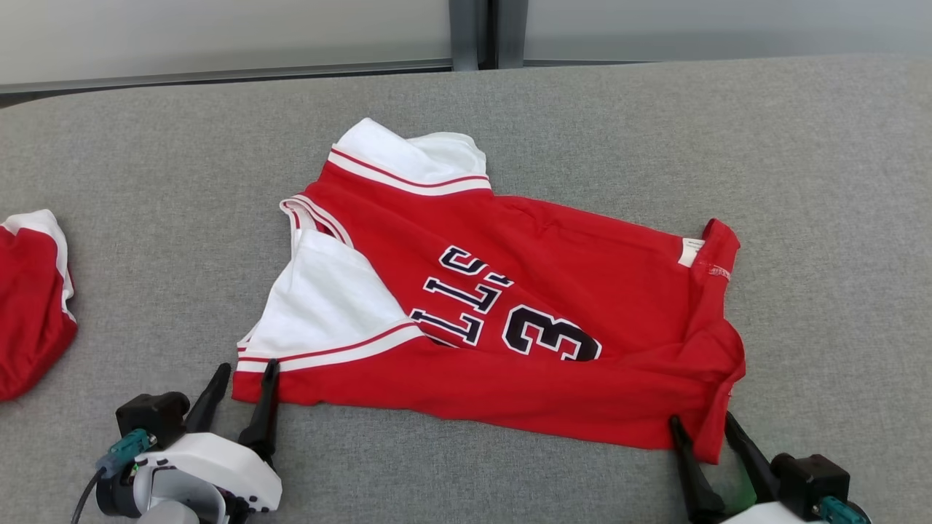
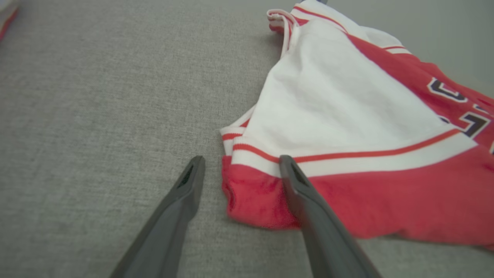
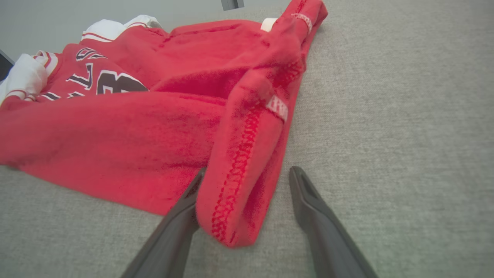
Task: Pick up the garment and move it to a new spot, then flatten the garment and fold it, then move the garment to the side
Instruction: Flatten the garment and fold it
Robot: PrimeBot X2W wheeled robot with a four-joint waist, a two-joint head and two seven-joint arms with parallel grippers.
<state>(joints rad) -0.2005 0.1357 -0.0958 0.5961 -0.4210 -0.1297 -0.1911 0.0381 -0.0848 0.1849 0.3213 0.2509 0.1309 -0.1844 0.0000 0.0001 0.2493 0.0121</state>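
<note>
Lying sideways on grey fabric surface (image 1: 655,131), toward near edge: red basketball jersey (image 1: 553,291), rumpled, near long side doubled over, white shoulder panel (image 1: 320,306) turned out. At near-left corner: left gripper (image 1: 246,365), spread wide, gripping nothing, one finger over striped armhole edge, other on bare fabric beside it. At near-right corner: right gripper (image 1: 703,418), likewise wide apart and empty, straddling hem corner (image 3: 239,193). Placement likely meant to pinch two corners together, then lift or pull flat; judged pre-grasp, not yet closed. From head view: whole layout, dark lettering (image 1: 510,313), plus second red-and-white garment (image 1: 33,306) far left, well apart. From left wrist view: finger lying on top of red edge, not under it. From right wrist view: thick folded hem, visible stitching, small label (image 3: 276,107), inner finger tucked against fold; under or beside, cannot tell.
</note>
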